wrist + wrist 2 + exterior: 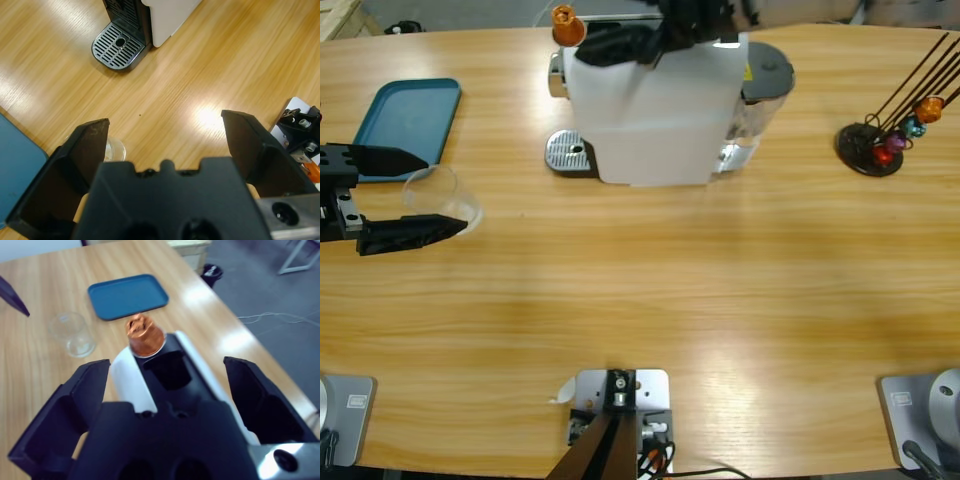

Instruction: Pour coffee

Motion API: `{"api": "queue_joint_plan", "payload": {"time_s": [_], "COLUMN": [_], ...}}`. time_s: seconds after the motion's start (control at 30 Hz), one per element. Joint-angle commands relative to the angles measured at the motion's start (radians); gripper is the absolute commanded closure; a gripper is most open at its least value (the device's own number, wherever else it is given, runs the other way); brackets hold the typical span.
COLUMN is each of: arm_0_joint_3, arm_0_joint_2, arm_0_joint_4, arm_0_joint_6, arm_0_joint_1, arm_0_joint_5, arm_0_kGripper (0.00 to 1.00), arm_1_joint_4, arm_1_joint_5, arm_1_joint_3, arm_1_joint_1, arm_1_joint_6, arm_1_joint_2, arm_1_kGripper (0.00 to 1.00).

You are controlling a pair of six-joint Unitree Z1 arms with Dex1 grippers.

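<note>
A clear empty glass (442, 195) stands on the table at the left, beside the blue tray. No coffee shows in it or anywhere else. My left gripper (442, 193) is open above the glass and not touching it. In the left wrist view only the glass's rim (113, 149) peeks out by the left gripper's (165, 122) jaw. The white coffee machine (655, 110) stands at the back middle, with an orange capsule (566, 25) resting at its top slot (167, 371). My right gripper (166, 364) hovers open just right of that orange capsule (145, 335).
The machine's round metal drip tray (570, 152) juts out toward the glass, bare. A blue tray (410, 125) lies at the back left. A black wire stand (870, 150) with several coloured capsules is at the far right.
</note>
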Motion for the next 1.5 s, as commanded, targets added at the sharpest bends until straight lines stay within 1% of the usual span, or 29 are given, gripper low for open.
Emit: {"api": "queue_joint_plan", "payload": {"time_s": [0.03, 0.1, 0.13, 0.2, 0.23, 0.3, 0.37, 0.4, 0.43, 0.5, 0.57, 0.6, 0.67, 0.9, 1.33, 1.4, 1.5], "arm_0_joint_3": [0.023, 0.025, 0.025, 0.026, 0.027, 0.027, 0.030, 0.035, 0.039, 0.046, 0.048, 0.048, 0.048, 0.050, 0.055, 0.055, 0.055], "arm_0_joint_2": [0.036, 0.035, 0.031, 0.028, 0.027, 0.020, 0.011, 0.004, 0.000, -0.003, -0.002, 0.001, 0.006, 0.012, 0.003, 0.003, 0.004], "arm_0_joint_4": [-0.019, -0.019, -0.019, -0.018, -0.017, -0.017, -0.017, -0.016, -0.015, -0.015, -0.016, -0.016, -0.016, -0.017, -0.017, -0.017, -0.017], "arm_0_joint_6": [0.007, 0.006, 0.005, 0.005, 0.006, 0.006, 0.006, 0.006, 0.006, 0.005, 0.005, 0.005, 0.005, 0.005, 0.003, 0.003, 0.003], "arm_0_joint_1": [0.006, 0.006, 0.006, 0.006, 0.006, 0.006, 0.006, 0.006, 0.006, 0.006, 0.006, 0.006, 0.006, 0.006, 0.006, 0.006, 0.006], "arm_0_joint_5": [-0.003, -0.003, -0.004, -0.005, -0.005, -0.005, -0.003, -0.002, -0.001, 0.000, 0.000, 0.000, 0.000, 0.000, 0.000, 0.000, 0.000], "arm_0_kGripper": [0.027, 0.028, 0.029, 0.027, 0.027, 0.028, 0.032, 0.032, 0.032, 0.031, 0.032, 0.030, 0.029, 0.028, 0.029, 0.027, 0.027], "arm_1_joint_4": [0.095, 0.102, 0.132, 0.204, 0.250, 0.359, 0.510, 0.620, 0.774, 0.986, 1.119, 1.162, 1.200, 1.232, 1.295, 1.297, 1.300], "arm_1_joint_5": [-0.166, -0.185, -0.217, -0.302, -0.356, -0.431, -0.489, -0.525, -0.564, -0.641, -0.658, -0.657, -0.652, -0.652, -0.733, -0.744, -0.760], "arm_1_joint_3": [-0.062, -0.105, -0.144, -0.223, -0.274, -0.391, -0.534, -0.621, -0.723, -0.884, -0.993, -1.030, -1.075, -1.173, -1.194, -1.199, -1.202], "arm_1_joint_1": [0.116, 0.153, 0.177, 0.221, 0.242, 0.265, 0.279, 0.285, 0.294, 0.316, 0.322, 0.322, 0.328, 0.331, 0.331, 0.331, 0.331], "arm_1_joint_6": [0.020, 0.081, 0.115, 0.160, 0.171, 0.207, 0.253, 0.279, 0.314, 0.363, 0.423, 0.440, 0.446, 0.442, 0.437, 0.437, 0.437], "arm_1_joint_2": [-0.078, -0.077, -0.073, -0.049, -0.027, 0.032, 0.102, 0.146, 0.212, 0.307, 0.365, 0.382, 0.398, 0.432, 0.458, 0.457, 0.453], "arm_1_kGripper": [0.032, 0.032, 0.031, 0.027, 0.027, 0.027, 0.023, 0.018, 0.010, 0.011, 0.013, 0.017, 0.030, 0.032, 0.032, 0.075, 0.101]}}
